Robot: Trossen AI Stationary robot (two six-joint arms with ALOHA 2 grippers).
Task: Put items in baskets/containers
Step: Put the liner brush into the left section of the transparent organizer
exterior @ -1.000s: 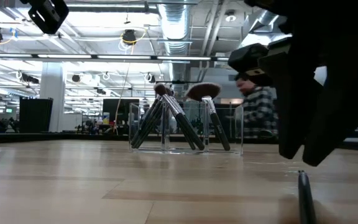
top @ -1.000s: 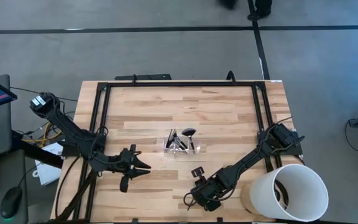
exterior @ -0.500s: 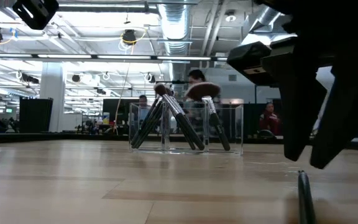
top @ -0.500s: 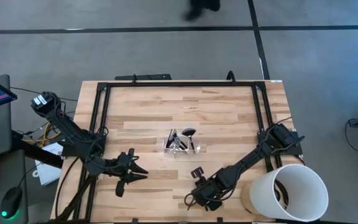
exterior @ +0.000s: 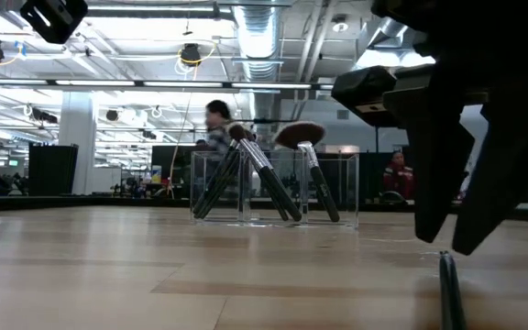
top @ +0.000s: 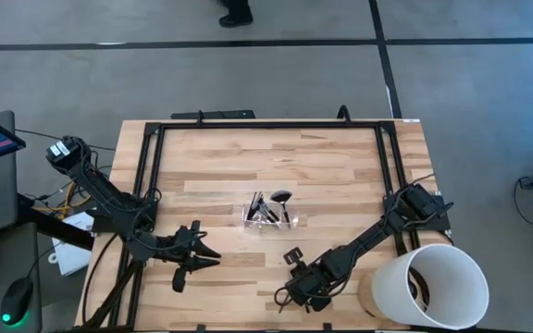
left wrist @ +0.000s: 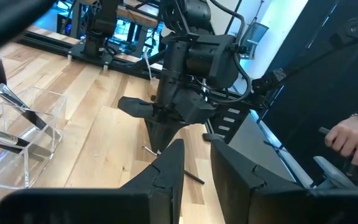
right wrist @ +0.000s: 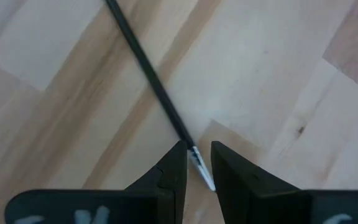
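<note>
A clear tray [top: 268, 215] stands mid-table. Several dark makeup brushes [exterior: 264, 179] lean in it, heads up over its rim, and one has a wide rounded head [exterior: 301, 134]. One more thin dark brush [right wrist: 148, 68] lies flat on the wood near the table's near edge, also seen in the low view [exterior: 447, 291]. My right gripper [right wrist: 198, 155] points down over its silver end [top: 294, 289] [exterior: 455, 247]. My left gripper [top: 213, 260] hovers part open left of the tray, touching nothing [left wrist: 197, 149]. My right gripper has the lone brush's silver ferrule [right wrist: 199, 163] between its two fingertips, coming from above and pointing down. The fingers stand slantwise across the brush. The brush lies flat on the table, its dark handle [right wrist: 135, 50] running away from the fingers.
A large white bucket [top: 438, 285] stands at the table's near right corner, beside the right arm. A black frame rail [top: 266, 125] runs round the tabletop. A person's hand [left wrist: 352, 134] shows beyond the table in the left wrist view. Bare wood lies left of the tray.
My left gripper has drawn back a little toward the table's near left, then stayed still. My right gripper has sunk slightly toward the lone brush. The tray and its brushes have not moved.
</note>
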